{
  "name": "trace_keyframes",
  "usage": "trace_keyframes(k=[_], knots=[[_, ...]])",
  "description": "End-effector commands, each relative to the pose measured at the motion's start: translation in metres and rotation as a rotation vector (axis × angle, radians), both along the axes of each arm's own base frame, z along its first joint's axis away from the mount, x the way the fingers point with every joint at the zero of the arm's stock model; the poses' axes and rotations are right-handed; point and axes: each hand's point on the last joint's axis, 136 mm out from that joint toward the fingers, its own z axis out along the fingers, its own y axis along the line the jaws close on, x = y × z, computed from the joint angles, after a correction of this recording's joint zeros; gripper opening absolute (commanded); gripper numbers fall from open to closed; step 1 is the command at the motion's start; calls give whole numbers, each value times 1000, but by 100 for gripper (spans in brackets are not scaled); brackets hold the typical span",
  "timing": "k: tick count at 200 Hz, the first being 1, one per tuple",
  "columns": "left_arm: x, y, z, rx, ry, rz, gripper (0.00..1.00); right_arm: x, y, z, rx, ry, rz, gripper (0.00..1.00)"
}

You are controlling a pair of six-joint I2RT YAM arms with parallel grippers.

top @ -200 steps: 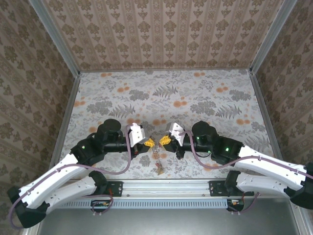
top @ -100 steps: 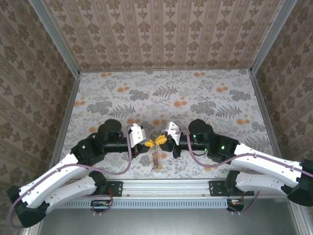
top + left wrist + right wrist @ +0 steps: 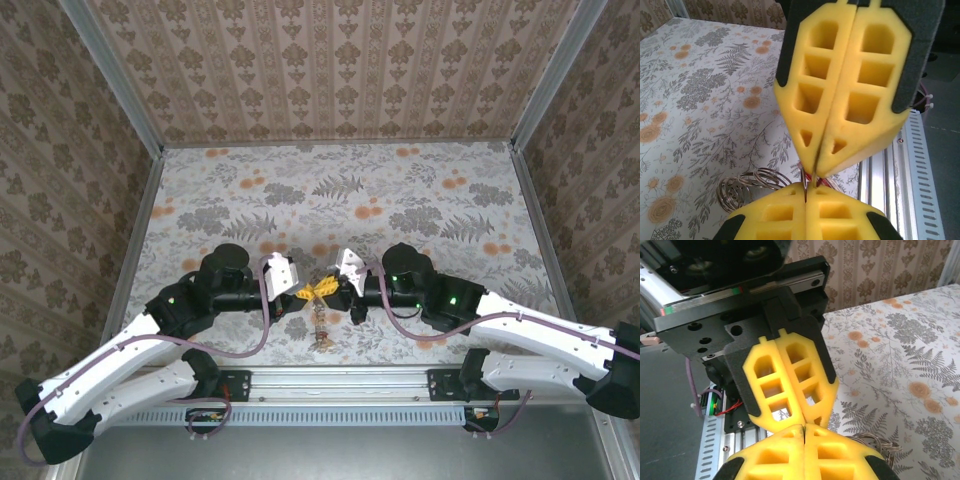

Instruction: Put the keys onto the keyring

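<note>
1. L side: I am viewing the white-and-black left arm (image 3: 120, 365) reaching in from the bottom-left of the top cam. Its left gripper (image 3: 308, 292), with yellow cut-out block fingers on black backing, is pointing right. The fingers are pressing together with no gap at the seam, as the right wrist cam (image 3: 807, 415) also shows.

2. Centre: Both grippers are meeting tip to tip, well above the floral-print table (image 3: 400, 190) near its front edge.
- On the left wrist cam a thin dark strip (image 3: 805, 189) is running from the seam of one pair into the seam of the other. I cannot tell which pair is pinching it.
- A sliver of bright red, prob. the red key (image 3: 813, 178), is showing at the same joint.
- The keyring (image 3: 320, 318), a thin grey-brown wire coil of several loops, is hanging directly below the tips. It is also visible at (image 3: 747, 187) and (image 3: 880, 442).
- A small yellow-gold key (image 3: 324, 345) is hanging at the coil's lower end. It is too small for detail.

3. R side: The right gripper (image 3: 328, 290), of the same yellow/black build, is pointing left. Its fingers are pressing together (image 3: 816, 172). The white-and-black right arm (image 3: 540, 335) is trailing off to the bottom-right.
</note>
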Motion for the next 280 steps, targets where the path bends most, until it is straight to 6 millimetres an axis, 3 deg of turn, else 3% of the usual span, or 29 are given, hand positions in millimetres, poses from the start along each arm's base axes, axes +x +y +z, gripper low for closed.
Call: trace_keyframes(k=[1,247,280], knots=[[-2,-4,29,-82,-79,-29,0,12,-4,5,-7,-3,-78,0],[-8,-2,33,-98,-110,-35,0,44,-15,-21,-67,154,-198,0],[-8,-2,34,-99,-113,-38,0,36,-24,-12,-50,118,-175,28]])
